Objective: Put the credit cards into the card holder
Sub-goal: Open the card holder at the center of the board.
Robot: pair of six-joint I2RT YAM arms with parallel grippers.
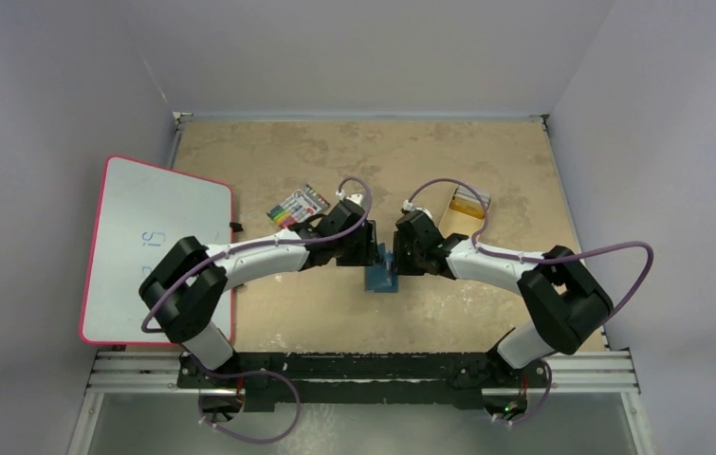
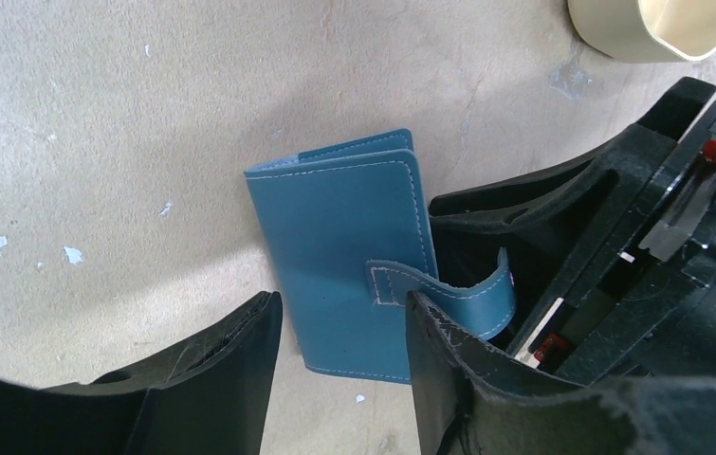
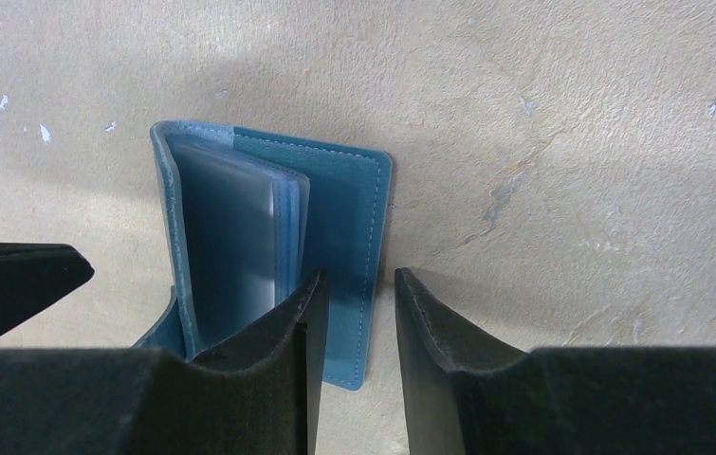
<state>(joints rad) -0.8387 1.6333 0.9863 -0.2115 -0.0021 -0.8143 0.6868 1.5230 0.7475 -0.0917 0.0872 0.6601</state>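
The teal-blue card holder [image 1: 379, 278] stands half open on the table between my two grippers. In the left wrist view its outer cover [image 2: 335, 218] faces me and its strap curls right. My left gripper [image 2: 344, 301] is open, its fingers either side of the cover's lower end, one fingertip [image 2: 430, 322] against the strap. In the right wrist view the card holder [image 3: 349, 190] shows clear inner sleeves. My right gripper [image 3: 360, 275] is mostly closed, one finger [image 3: 302, 318] over the lining, the other beyond the flat cover's edge. An orange-yellow credit card [image 1: 468, 196] lies in the tan tray.
The shallow tan tray [image 1: 456, 216] sits behind the right arm, and its rim [image 2: 619, 38] shows in the left wrist view. A pack with multicoloured stripes [image 1: 299, 206] lies behind the left arm. A red-edged whiteboard [image 1: 155, 246] covers the table's left side.
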